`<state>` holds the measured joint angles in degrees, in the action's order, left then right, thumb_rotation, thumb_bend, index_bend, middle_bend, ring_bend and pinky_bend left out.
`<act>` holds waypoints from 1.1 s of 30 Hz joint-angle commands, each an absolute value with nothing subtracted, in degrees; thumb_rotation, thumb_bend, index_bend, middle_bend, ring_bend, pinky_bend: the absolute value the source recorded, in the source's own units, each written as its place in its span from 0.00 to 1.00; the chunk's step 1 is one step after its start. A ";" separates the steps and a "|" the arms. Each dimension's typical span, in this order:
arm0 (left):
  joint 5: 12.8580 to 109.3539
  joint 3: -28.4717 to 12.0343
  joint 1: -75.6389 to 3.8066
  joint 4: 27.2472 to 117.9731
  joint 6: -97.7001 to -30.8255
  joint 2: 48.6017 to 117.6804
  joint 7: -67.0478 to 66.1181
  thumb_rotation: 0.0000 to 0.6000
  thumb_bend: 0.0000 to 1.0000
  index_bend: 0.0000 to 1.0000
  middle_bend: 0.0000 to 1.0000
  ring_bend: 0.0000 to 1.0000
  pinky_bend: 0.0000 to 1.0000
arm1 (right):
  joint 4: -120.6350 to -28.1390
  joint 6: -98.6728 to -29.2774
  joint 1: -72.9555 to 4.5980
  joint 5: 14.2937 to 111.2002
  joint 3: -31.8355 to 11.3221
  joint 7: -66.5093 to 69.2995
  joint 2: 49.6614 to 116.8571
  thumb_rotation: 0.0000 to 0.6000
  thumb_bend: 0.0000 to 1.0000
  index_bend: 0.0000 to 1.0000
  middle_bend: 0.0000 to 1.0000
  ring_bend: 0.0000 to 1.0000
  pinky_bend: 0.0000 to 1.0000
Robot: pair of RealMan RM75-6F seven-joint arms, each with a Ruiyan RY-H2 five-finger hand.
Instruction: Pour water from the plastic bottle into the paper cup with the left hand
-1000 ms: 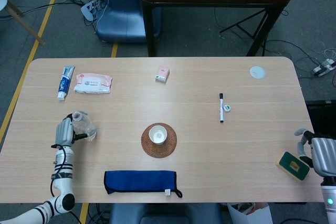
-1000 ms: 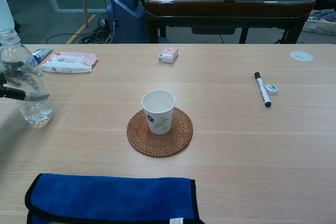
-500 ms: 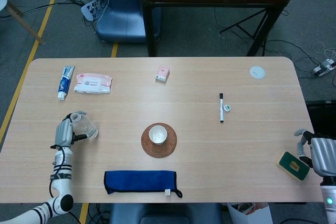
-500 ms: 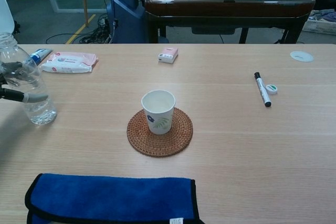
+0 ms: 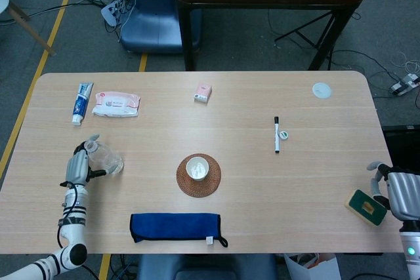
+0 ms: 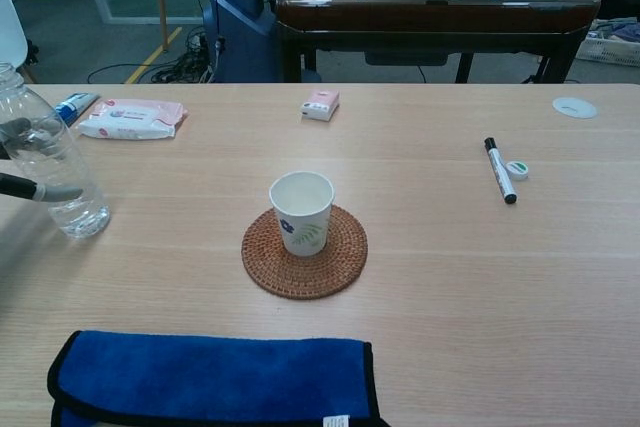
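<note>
A clear plastic bottle (image 5: 105,157) (image 6: 55,172) with a little water in it stands at the table's left edge, its base on the wood. My left hand (image 5: 77,167) holds it from the left side, and its fingers (image 6: 35,190) reach round the body. The white paper cup (image 5: 197,168) (image 6: 301,210) stands upright on a round woven coaster (image 5: 209,187) (image 6: 340,267) at the table's middle, well to the right of the bottle. My right hand (image 5: 399,191) is held above the table's right edge, holding nothing, and shows only in the head view.
A folded blue towel (image 5: 175,226) (image 6: 210,377) lies in front of the coaster. A black marker (image 5: 276,134) and a small cap (image 5: 284,134) lie to the right. A green sponge (image 5: 366,206) sits by my right hand. Wipes (image 5: 116,103), toothpaste (image 5: 81,102) and a pink box (image 5: 203,92) lie further back.
The bottle has shifted slightly away from me in my left hand, and the fingers have drawn a little to the left across it. The right hand has not moved.
</note>
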<state>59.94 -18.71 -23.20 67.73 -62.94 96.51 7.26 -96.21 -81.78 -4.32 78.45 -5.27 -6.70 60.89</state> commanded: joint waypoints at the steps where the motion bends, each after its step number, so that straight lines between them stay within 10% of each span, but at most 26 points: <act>1: 58.48 -18.13 -23.04 70.58 -60.32 93.88 5.91 1.00 0.06 0.04 0.15 0.01 0.00 | -96.25 -81.83 -4.27 78.49 -5.25 -6.65 60.85 1.00 0.54 0.42 0.55 0.50 0.54; 28: 66.26 -5.68 -14.73 90.42 -67.92 71.13 -8.49 1.00 0.05 0.02 0.00 0.00 0.00 | -96.67 -81.50 -4.36 78.33 -4.94 -8.33 61.05 1.00 0.54 0.43 0.55 0.50 0.54; 33: 73.04 -2.56 -11.49 91.66 -75.75 69.83 -12.46 1.00 0.05 0.08 0.00 0.04 0.23 | -96.74 -81.74 -4.38 78.53 -4.82 -9.45 61.35 1.00 0.54 0.44 0.55 0.50 0.54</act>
